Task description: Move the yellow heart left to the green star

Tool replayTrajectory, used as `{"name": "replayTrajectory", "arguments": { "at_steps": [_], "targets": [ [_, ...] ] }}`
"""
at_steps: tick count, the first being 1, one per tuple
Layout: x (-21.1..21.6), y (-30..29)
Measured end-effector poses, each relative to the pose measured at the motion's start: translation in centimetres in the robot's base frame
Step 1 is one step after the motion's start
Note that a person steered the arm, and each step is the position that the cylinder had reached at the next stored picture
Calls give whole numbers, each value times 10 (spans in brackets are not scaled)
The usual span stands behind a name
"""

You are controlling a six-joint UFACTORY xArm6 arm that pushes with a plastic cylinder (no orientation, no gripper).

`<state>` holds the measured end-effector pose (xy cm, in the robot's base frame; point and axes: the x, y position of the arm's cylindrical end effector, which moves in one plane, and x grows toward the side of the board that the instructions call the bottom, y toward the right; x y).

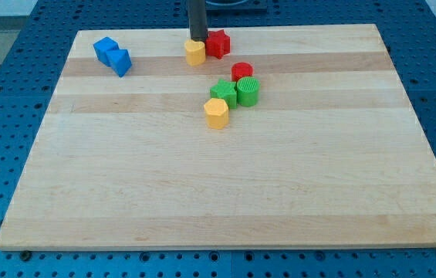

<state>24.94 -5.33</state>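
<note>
Yellow, and small, the yellow heart sat near the top edge of the wooden board, a little left of centre in the view. The arm carried no fingers at all, only a dark rod that gripped nothing; my tip stood right at the heart's upper edge, apparently touching it, with the red star just beside on the view's right.

The green star lay well below the heart and slightly to the view's right, packed into a cluster: a green cylinder touching it on the right, a red cylinder just above that, and a yellow hexagon against its lower left. The open spot on the star's left was therefore almost straight down the view from the heart.

With the tip on the heart's far side from that spot, a push towards the view's bottom looked well set up; the likely hazard was nudging the hexagon. Two blue blocks lay side by side at the upper left.
</note>
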Motion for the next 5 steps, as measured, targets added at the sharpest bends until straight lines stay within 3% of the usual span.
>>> {"name": "replayTrajectory", "arguments": {
  "at_steps": [1,3,4,5],
  "targets": [
    [9,-32],
    [96,-3],
    [114,-7],
    [96,-10]
  ]
}}
